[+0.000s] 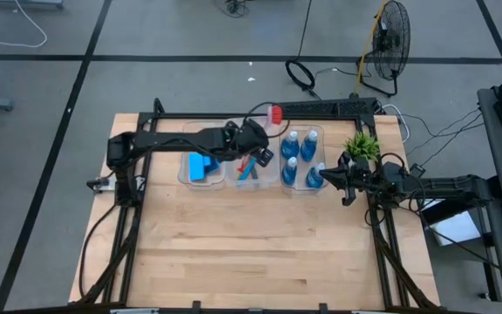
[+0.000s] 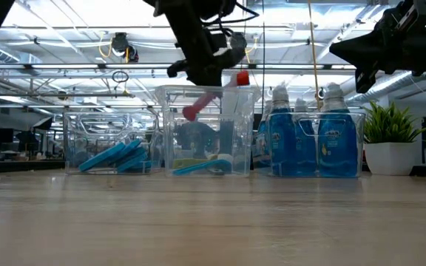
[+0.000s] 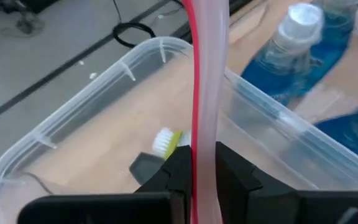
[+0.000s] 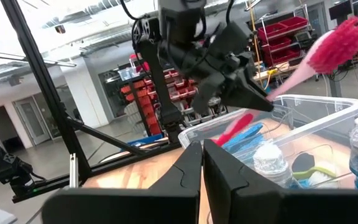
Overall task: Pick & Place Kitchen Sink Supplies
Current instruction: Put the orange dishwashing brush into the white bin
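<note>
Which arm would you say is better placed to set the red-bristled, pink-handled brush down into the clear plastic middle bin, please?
Probably the left: the left gripper is shut on the red-bristled, pink-handled brush directly above the clear plastic middle bin. The right gripper hangs shut and empty beside the bottle bin.

Red brush tilts above the middle bin; blue sponges left, bottles right.

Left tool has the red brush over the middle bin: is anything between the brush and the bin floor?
Nothing visible blocks it. The left tool grips the red brush above the open-topped middle bin. Only brushes already lie on its floor, including a yellow-green one. The bottles stand in the neighbouring bin.
</note>
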Robot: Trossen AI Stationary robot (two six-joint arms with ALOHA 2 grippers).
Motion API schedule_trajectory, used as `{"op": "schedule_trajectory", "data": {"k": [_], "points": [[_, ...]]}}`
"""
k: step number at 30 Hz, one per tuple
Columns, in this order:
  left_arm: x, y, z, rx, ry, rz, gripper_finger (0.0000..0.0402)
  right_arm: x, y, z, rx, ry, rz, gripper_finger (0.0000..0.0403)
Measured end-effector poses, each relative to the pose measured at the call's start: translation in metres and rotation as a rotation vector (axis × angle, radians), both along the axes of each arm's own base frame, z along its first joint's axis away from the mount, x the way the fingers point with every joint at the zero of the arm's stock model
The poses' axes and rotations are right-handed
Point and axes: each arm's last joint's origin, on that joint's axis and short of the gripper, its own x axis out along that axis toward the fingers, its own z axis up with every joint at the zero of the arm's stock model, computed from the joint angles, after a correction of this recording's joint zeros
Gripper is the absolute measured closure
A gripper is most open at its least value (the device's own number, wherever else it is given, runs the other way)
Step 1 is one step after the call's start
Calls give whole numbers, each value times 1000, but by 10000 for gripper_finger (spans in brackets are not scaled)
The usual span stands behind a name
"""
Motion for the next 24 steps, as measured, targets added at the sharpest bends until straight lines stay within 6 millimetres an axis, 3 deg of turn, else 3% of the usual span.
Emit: {"op": "schedule_trajectory", "data": {"k": [13,19,24], "points": [[5,-18,-8,136,43,83,356,0,0,0,-4,1,-1,399],[0,-25,-26,134,66,109,356,0,0,0,-4,1,-1,399],[1,-26,-30,147,27,103,356,0,0,0,-4,1,-1,399]]}}
